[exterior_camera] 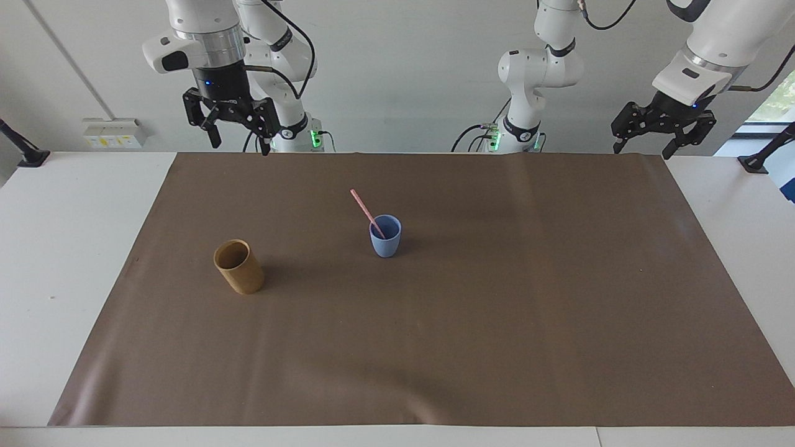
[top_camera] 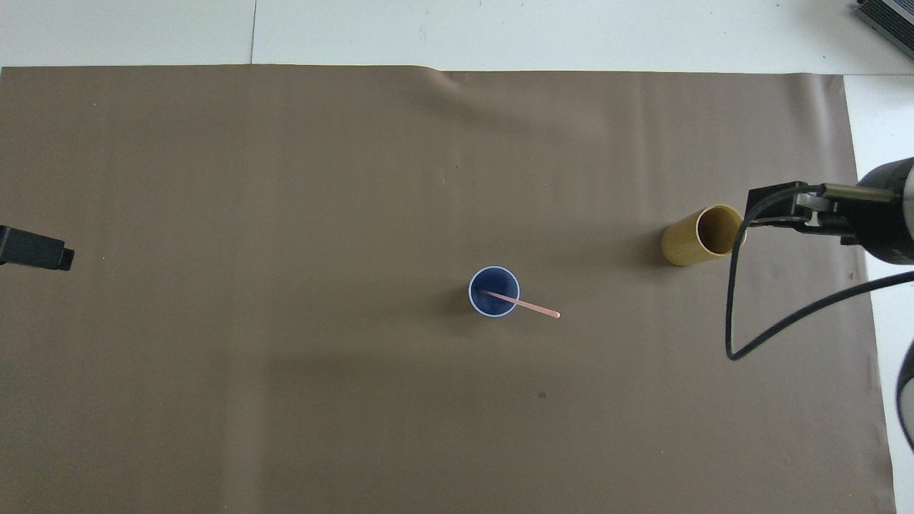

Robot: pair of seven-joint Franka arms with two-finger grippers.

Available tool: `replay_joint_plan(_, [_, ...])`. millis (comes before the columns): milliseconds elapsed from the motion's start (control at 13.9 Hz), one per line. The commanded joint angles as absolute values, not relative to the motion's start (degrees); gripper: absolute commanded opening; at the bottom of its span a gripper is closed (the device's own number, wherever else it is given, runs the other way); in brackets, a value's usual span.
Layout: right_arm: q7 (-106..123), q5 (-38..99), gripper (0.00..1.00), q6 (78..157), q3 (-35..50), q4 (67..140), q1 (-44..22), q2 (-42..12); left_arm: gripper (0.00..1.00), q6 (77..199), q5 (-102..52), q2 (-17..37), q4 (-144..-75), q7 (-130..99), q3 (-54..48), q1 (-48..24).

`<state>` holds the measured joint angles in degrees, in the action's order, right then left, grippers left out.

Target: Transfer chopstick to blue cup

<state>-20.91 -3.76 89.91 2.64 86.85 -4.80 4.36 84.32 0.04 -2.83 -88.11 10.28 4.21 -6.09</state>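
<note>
Sitting upright mid-mat: blue cup (exterior_camera: 386,236), well apart from both sets of jaws. Leaning inside it: chopstick (exterior_camera: 366,213), lower end in the cup, upper end tilting out over the rim toward the right arm's end and toward the robots. Standing nearer the right arm's end of the mat: brown cup (exterior_camera: 239,266), tilted look, mouth open.

Hanging raised over the mat, toward its own end: right gripper (exterior_camera: 236,131), jaws released, gripping nothing. Hanging raised about midway along the mat edge at its own end: left gripper (exterior_camera: 643,140), jaws likewise spread, empty.

Counting: two cups, one chopstick, two grippers.

Lying flat over a white table (exterior_camera: 68,236): brown mat (exterior_camera: 472,323), slight ripple at the edge farthest from the robots. Leaving wide bare mat around both cups. Showing pale wall and a wall socket box (exterior_camera: 113,132) by the right arm.
</note>
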Motion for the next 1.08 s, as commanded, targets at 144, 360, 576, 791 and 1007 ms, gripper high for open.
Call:
replay_joint_plan(144, [-19.25,2.78,1.00,86.22,0.63,88.76,2.19,7.11,1.00,83.75,1.06,-2.55,-86.22,9.05,3.34,-5.19])
replay_joint_plan(360, [-18.02,3.43,1.00,87.01,-0.26,93.24,2.20,7.64,1.00,84.02,1.06,-2.81,-86.66,9.05,3.25,-5.36])
replay_joint_plan(576, [-14.53,2.64,1.00,88.33,-0.26,93.25,1.67,7.56,1.00,83.94,1.05,-2.81,-86.66,9.05,3.25,-5.27])
replay_joint_plan(791, [-10.02,1.41,1.00,87.80,-0.26,93.52,2.11,7.65,1.00,83.94,1.05,-2.81,-86.66,9.05,3.25,-5.27])
replay_joint_plan(1007, [-9.84,0.62,1.00,87.63,-0.26,93.25,1.93,7.39,1.00,83.94,1.05,-2.81,-86.75,9.14,3.25,-5.27])
